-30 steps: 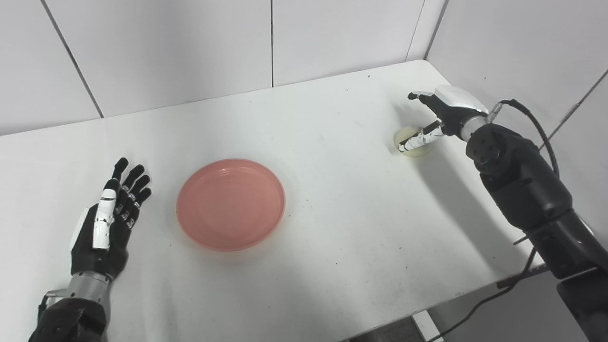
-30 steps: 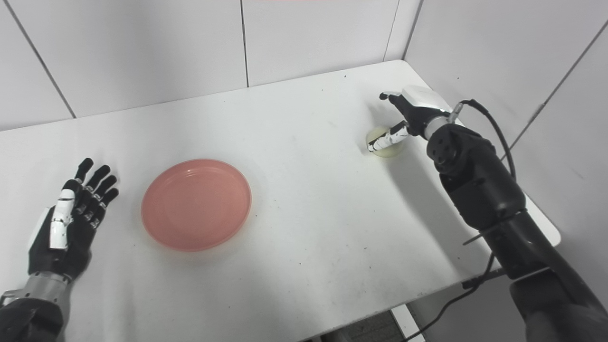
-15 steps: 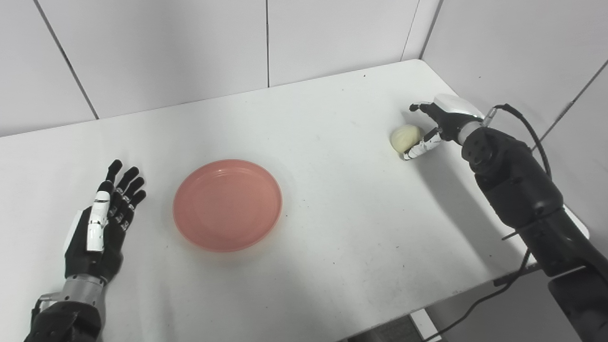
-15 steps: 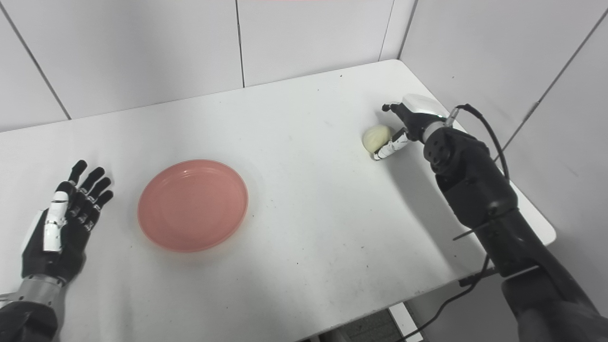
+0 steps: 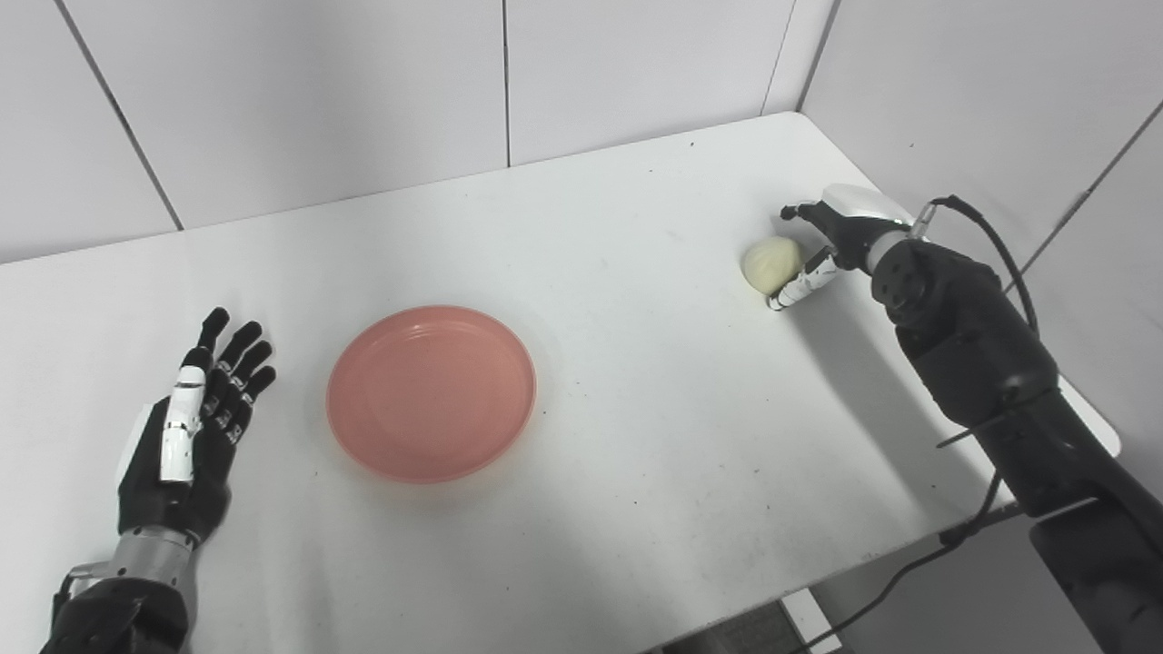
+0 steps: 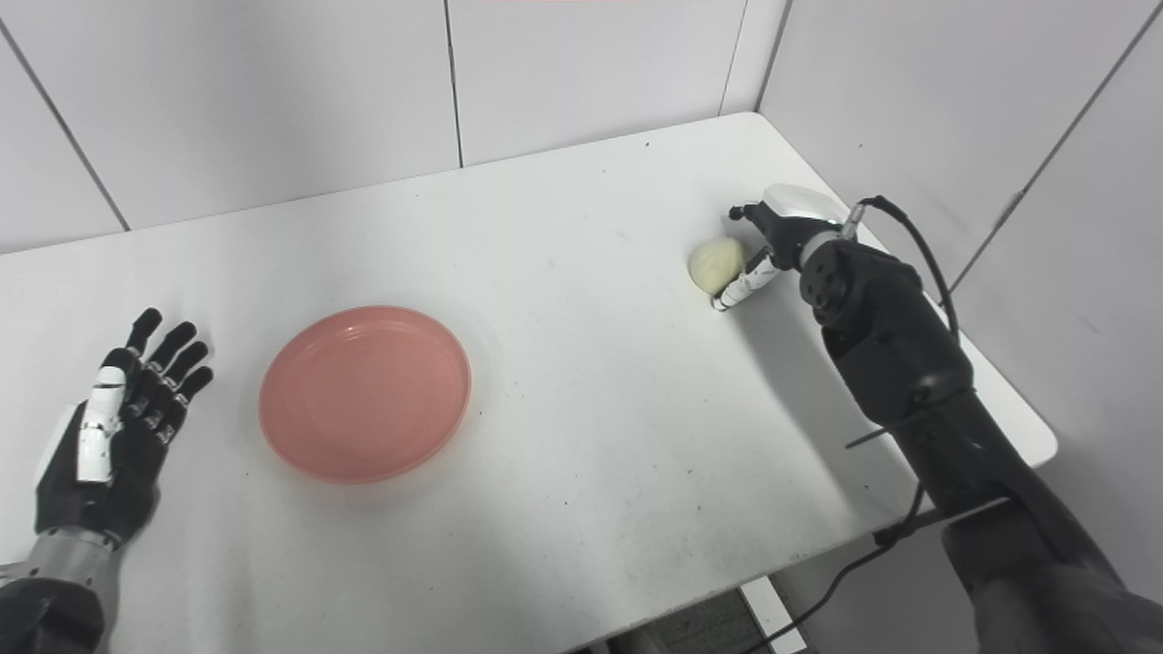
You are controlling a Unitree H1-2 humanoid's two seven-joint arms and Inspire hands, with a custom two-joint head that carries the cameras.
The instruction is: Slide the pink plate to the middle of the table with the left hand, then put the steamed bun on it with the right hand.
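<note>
The pink plate (image 5: pixel 431 391) lies flat on the white table (image 5: pixel 636 436), a little left of its middle. My left hand (image 5: pixel 193 427) rests open, palm up, to the left of the plate and apart from it. The pale steamed bun (image 5: pixel 770 264) sits near the table's right edge. My right hand (image 5: pixel 831 238) is at the bun's right side, open, with the thumb under its near side and the fingers reaching past its far side. Whether the hand touches the bun is unclear.
White wall panels (image 5: pixel 509 82) close off the back and the right side of the table. A black cable (image 5: pixel 990 245) loops off the right forearm. The table's front edge (image 5: pixel 727 609) runs close below the right arm.
The right hand has come down and drawn in beside the bun, its thumb moving from over the bun to its near side. The picture has shifted slightly; plate and left hand stay put.
</note>
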